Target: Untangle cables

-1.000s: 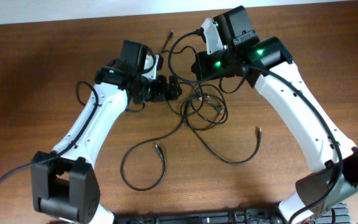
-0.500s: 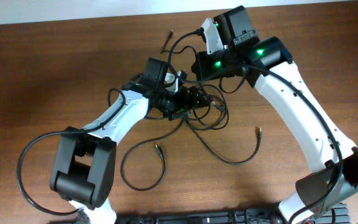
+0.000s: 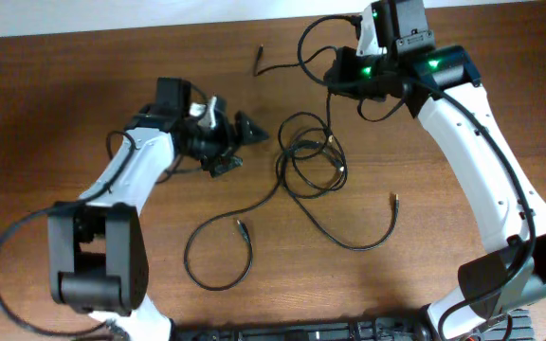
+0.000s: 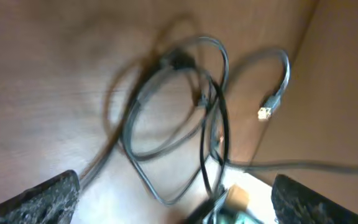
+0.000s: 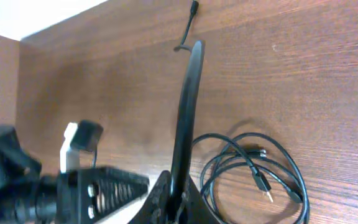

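Since the worktop (image 3: 64,85) offers nothing to pin a cable against, any pull is likely to drag the whole bundle rather than free one strand. The right fingers (image 3: 339,76) look closed on a black cable (image 5: 185,112) that rises in a loop near the far edge. If they lift or draw away too fast, the coil (image 3: 284,163) lying mid-worktop, which that cable seems to run into, could cinch into a tighter knot. The left fingers (image 3: 243,133) stand wide apart and empty, near the coil but clear of it. Closing them on two overlapped strands at once would bind those strands together. The loose cable (image 3: 188,251) nearer the front could get swept along. The smallest worry is a plug (image 4: 264,112) snagging inside a loop.
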You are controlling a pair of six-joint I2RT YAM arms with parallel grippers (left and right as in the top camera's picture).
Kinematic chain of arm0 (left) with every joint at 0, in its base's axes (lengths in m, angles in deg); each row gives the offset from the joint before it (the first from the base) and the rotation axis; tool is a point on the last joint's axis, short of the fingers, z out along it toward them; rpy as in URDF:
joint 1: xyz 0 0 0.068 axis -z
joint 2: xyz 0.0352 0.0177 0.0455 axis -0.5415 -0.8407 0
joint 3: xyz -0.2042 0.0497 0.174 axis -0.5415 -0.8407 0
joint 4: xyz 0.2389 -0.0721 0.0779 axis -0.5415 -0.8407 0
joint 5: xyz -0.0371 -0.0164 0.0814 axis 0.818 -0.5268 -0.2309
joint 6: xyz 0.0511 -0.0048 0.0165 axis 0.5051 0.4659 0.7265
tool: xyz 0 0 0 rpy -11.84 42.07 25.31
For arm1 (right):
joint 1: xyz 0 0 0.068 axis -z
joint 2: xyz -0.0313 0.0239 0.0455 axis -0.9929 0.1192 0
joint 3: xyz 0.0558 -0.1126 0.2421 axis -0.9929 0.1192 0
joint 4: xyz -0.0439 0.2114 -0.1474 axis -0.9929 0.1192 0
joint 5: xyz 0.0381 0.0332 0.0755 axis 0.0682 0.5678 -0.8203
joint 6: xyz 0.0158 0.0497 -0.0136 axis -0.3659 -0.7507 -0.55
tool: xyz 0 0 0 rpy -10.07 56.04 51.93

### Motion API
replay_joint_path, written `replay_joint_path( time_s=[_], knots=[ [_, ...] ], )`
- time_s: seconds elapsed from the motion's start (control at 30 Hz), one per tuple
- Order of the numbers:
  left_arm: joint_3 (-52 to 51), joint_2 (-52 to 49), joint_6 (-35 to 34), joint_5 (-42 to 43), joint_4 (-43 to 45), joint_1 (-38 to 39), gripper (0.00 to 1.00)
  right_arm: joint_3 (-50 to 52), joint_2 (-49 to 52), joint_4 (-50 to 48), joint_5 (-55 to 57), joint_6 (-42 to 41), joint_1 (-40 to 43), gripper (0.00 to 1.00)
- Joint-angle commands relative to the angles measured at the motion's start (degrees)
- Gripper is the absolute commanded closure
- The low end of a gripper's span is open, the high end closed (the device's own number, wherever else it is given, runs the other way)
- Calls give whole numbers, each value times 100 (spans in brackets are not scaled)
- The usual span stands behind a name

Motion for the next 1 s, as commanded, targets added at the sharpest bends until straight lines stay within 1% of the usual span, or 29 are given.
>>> replay_joint_path(
  time_s=[0.0, 0.03, 0.1, 0.13, 0.17, 0.2, 0.27, 0.3, 0.33, 0.37, 0.43, 0.47, 0.5, 0.53, 0.57, 0.6, 0.63, 0.67, 0.73, 0.87, 0.97],
  knots=[
    [85, 549, 490, -940, -269, 772, 2, -11, -57, -35, 76, -481, -20, 96],
    [85, 555, 487, -1248, -275, 1010, 2, -11, -57, -33, 74, -516, -20, 96],
    [76, 553, 411, -1827, -258, 1482, 10, -11, -57, -33, 72, -516, -20, 96],
    [68, 553, 223, -2227, -258, 1700, 12, -11, -57, -26, 70, -518, -20, 96],
    [68, 542, -125, -2804, -243, 1952, 16, -11, -57, -17, 48, -518, -20, 96],
    [68, 535, -415, -3195, -216, 2114, 21, -11, -57, -15, 26, -518, -20, 96],
    [22, 531, -887, -3781, -74, 2393, 25, -11, -57, -7, -22, -516, -20, 96],
    [-2, 531, -1029, -3950, 4, 2490, 27, -11, -57, -4, -50, -516, -20, 96],
    [-31, 503, -1224, -4074, 129, 2592, 27, -11, -57, 7, -120, -516, -20, 96],
    [-68, 466, -1349, -4087, 352, 2686, 24, -11, -57, 11, -192, -516, -20, 96],
    [-94, 326, -1346, -4085, 787, 2806, 25, -11, -57, 22, -278, -516, -20, 96],
    [-94, 238, -1346, -4083, 964, 2870, 34, -11, -57, 35, -297, -514, -20, 96],
    [-94, 131, -1344, -4085, 1078, 2938, 47, -11, -57, 59, -315, -514, -20, 96],
    [-94, 17, -1344, -4083, 1121, 2986, 62, -11, -57, 98, -313, -514, -20, 96],
    [-94, -81, -1342, -4081, 1093, 3010, 85, -11, -57, 120, -310, -514, -17, 96],
    [-96, -116, -1342, -4083, 1027, 3014, 95, -11, -57, 120, -308, -514, -17, 96],
    [-94, -133, -1338, -4083, 955, 3014, 100, -11, -57, 118, -308, -511, -13, 96],
    [-94, -133, -1335, -4087, 835, 3008, 100, -11, -57, 116, -308, -511, 15, 96],
    [-94, -109, -1115, -4089, 649, 2883, 100, -11, -57, 122, -289, -483, 131, 96],
    [-94, 254, -1016, -4304, -363, 1937, 100, -76, -219, 164, -317, -105, 708, 96],
    [-94, 310, -1016, -4625, -907, 1281, 100, -448, -520, 162, -417, 225, 1123, 96]
  ],
)
